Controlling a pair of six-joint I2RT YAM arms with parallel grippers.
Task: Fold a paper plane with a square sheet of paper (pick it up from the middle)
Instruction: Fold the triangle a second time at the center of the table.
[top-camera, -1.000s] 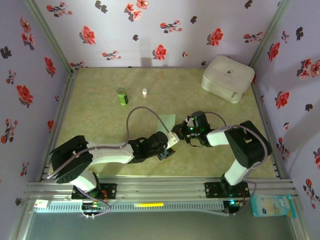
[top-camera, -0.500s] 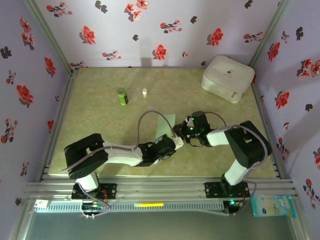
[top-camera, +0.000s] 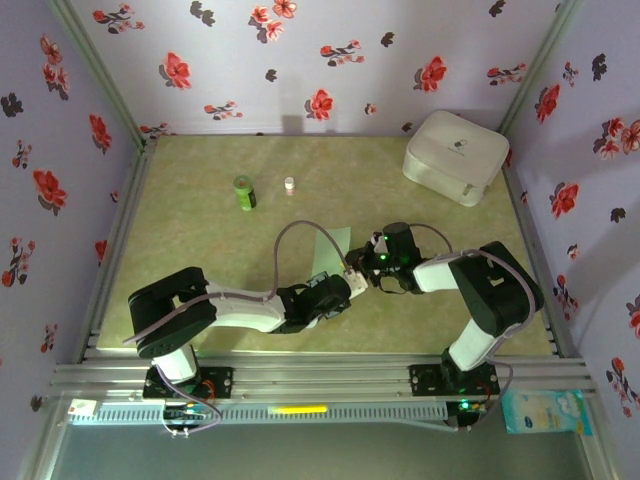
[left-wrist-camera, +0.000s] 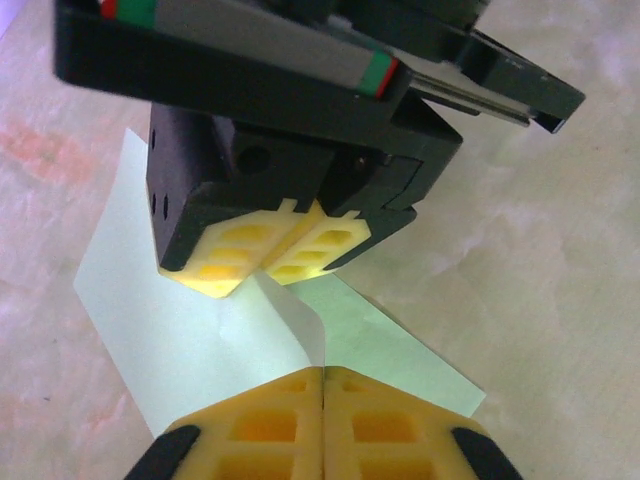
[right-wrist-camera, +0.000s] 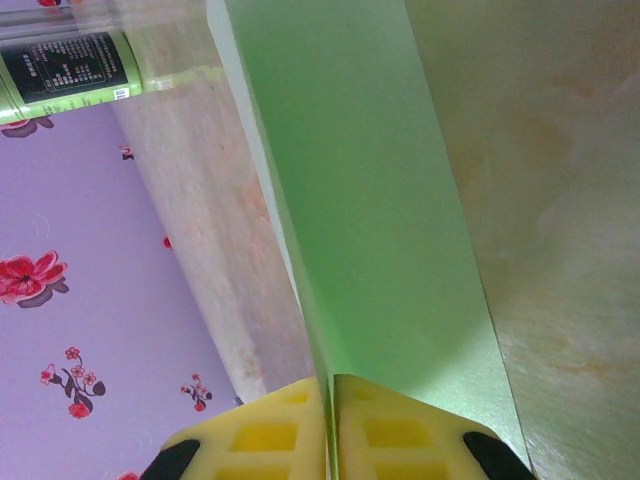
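Pinching the square sheet of paper (left-wrist-camera: 165, 330) from facing sides, left gripper (left-wrist-camera: 322, 385), right gripper (left-wrist-camera: 287, 255)

We see a mottled beige table (top-camera: 200, 230). A green bottle (top-camera: 244, 192) and a small white object (top-camera: 289, 185) stand near its far edge. A white rounded case (top-camera: 455, 156) fills the far right corner. The square sheet of paper (top-camera: 330, 243) lies near the middle.

L arm runs low, elbow doubled back by its base, forearm reaching right. L pincer (top-camera: 347, 287) has its pads pressed flat together w/ no gap, nipping a raised fold of the square sheet of paper (left-wrist-camera: 180, 330). R arm is bent w/ elbow out to the right and wrist pointing left. R pincer (top-camera: 366, 262) is likewise closed, pads clamped on the sheet. The two tips face each other, near but apart.
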